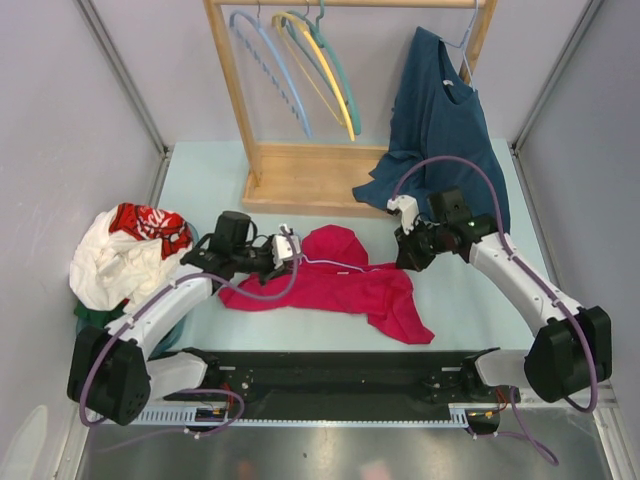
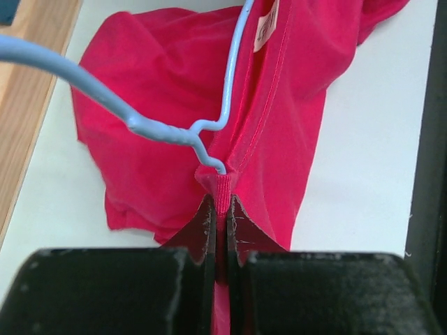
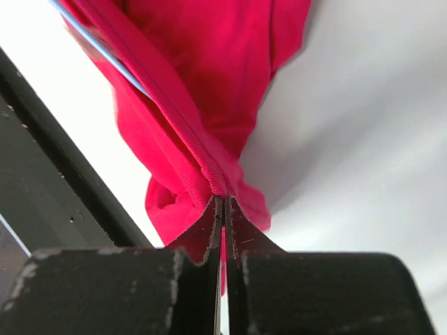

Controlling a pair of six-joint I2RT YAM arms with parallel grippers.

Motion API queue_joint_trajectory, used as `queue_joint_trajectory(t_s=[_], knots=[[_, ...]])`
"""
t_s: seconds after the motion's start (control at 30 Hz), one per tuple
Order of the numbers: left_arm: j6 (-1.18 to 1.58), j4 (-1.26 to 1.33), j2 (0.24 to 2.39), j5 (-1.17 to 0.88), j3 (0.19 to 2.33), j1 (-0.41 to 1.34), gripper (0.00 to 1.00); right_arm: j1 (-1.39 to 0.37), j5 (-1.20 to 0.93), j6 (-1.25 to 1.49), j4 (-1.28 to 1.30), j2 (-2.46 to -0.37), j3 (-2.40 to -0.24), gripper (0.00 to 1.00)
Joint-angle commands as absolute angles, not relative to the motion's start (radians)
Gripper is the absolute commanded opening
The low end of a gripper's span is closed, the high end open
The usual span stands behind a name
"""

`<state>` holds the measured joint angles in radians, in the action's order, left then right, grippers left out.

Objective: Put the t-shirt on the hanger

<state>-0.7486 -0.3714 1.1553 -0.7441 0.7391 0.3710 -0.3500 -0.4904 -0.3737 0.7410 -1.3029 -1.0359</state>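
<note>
Crimson t-shirt point(image 1: 350, 285): crumpled on the counter point(image 1: 470, 300) between my two arms, with its white neck label point(image 2: 265, 28) showing.
Left gripper point(image 2: 221, 209): clamped tight on the ribbed neck edge of the shirt.
Right gripper point(image 3: 222, 209): closed hard on a stitched seam of the same shirt.
Hanger point(image 2: 236, 70): pale blue wire, twisted neck just above my left fingertips, one leg running along the neck seam.
Left side: white and red-printed garment pile point(image 1: 125, 250).
Far end: wooden rack point(image 1: 300, 178) with coloured hangers point(image 1: 300, 70); a dark teal shirt point(image 1: 440, 130) hangs there.
</note>
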Motion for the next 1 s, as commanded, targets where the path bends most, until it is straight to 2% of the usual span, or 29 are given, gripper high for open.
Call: queue_joint_trajectory(t_s=[0.0,0.23,0.3,0.4,0.43,0.6,0.73,0.87,0.97], knots=[[-0.697,-0.293,1.222,-0.703,0.846,0.431,0.00,-0.354,-0.563,-0.413,0.768,-1.285,-1.111,0.00],[-0.594,-0.206,1.318,-0.729,0.914,0.520,0.00,-0.434,-0.577,-0.457,0.767,-1.322,-1.123,0.00],[-0.594,-0.198,1.331,-0.733,0.916,0.534,0.00,-0.442,-0.575,-0.468,0.762,-1.348,-1.141,0.04],[-0.614,-0.193,1.341,-0.739,0.902,0.551,0.00,-0.448,-0.589,-0.495,0.768,-1.379,-1.184,0.29],[-0.620,-0.193,1.339,-0.744,0.899,0.551,0.00,-0.451,-0.589,-0.505,0.776,-1.385,-1.196,0.40],[-0.658,-0.229,1.331,-0.758,0.890,0.551,0.00,-0.457,-0.577,-0.584,0.787,-1.393,-1.262,0.54],[-0.667,-0.242,1.325,-0.787,0.893,0.552,0.00,-0.482,-0.583,-0.643,0.769,-1.394,-1.295,0.70],[-0.666,-0.248,1.325,-0.799,0.897,0.551,0.00,-0.560,-0.562,-0.644,0.689,-1.393,-1.272,0.73],[-0.663,-0.249,1.325,-0.801,0.899,0.551,0.00,-0.630,-0.546,-0.605,0.615,-1.425,-1.264,0.69]])
